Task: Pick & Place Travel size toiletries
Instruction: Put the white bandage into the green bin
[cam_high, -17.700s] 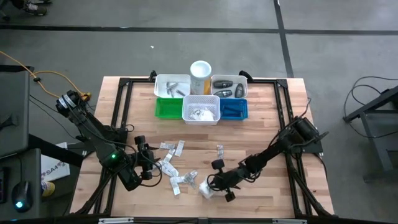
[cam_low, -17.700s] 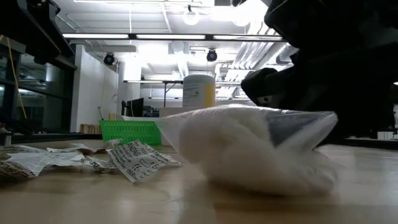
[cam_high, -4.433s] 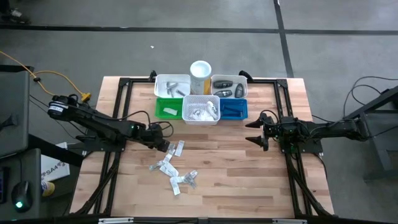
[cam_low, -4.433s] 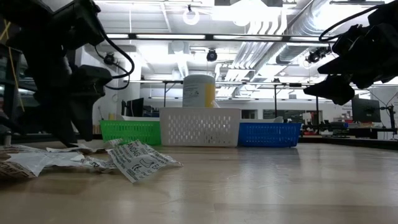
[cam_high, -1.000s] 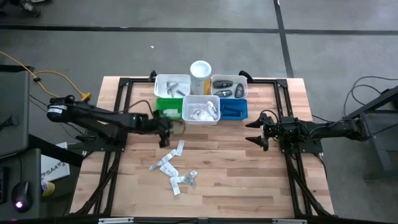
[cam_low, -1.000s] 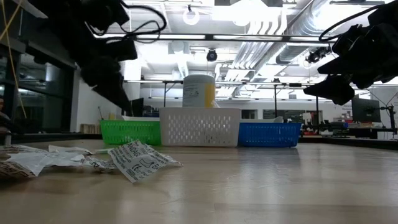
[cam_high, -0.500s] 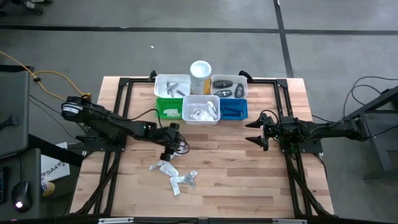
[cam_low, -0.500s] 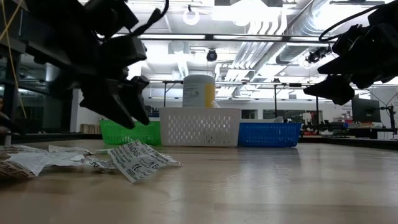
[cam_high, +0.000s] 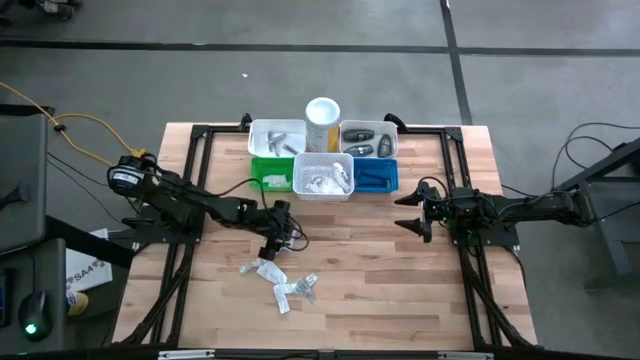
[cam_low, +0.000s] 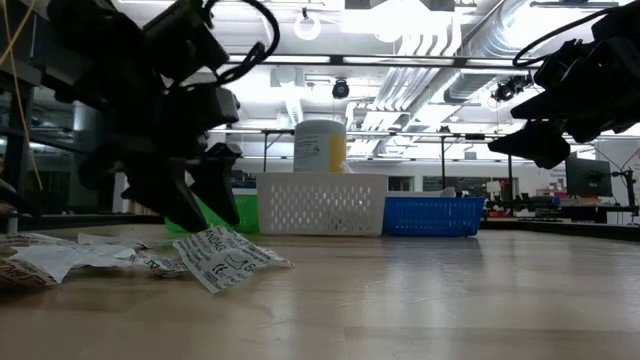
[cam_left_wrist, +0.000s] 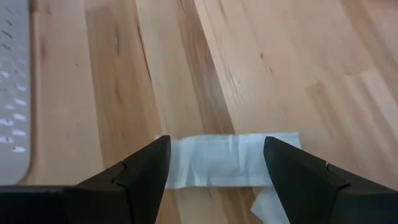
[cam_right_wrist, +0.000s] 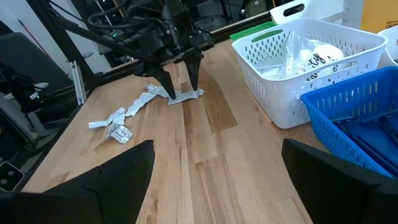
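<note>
Since a second ago the left arm has swung away from the green bin (cam_high: 263, 176) and come down over the loose packets, its fingers spreading as it went. In the high view the left gripper (cam_high: 283, 233) now sits in front of the green bin, above the top end of the scattered packets (cam_high: 283, 280) on the wooden table (cam_high: 400, 290). The right gripper (cam_high: 413, 211) hangs over the table's right side, well apart from everything, jaws wide and empty.

In the low view the left gripper (cam_low: 200, 205) stands just above the table, both dark fingers pointing down, a printed packet (cam_low: 228, 258) lying in front of it.

The left wrist view shows a white sachet (cam_left_wrist: 225, 160) flat on the wood (its short ends reach towards the two fingers), lying in the open gap between them and not gripped.

The right wrist view shows the left gripper (cam_right_wrist: 178, 79) straddling that sachet (cam_right_wrist: 185, 95), with more packets (cam_right_wrist: 126, 116) strewn nearby.
</note>
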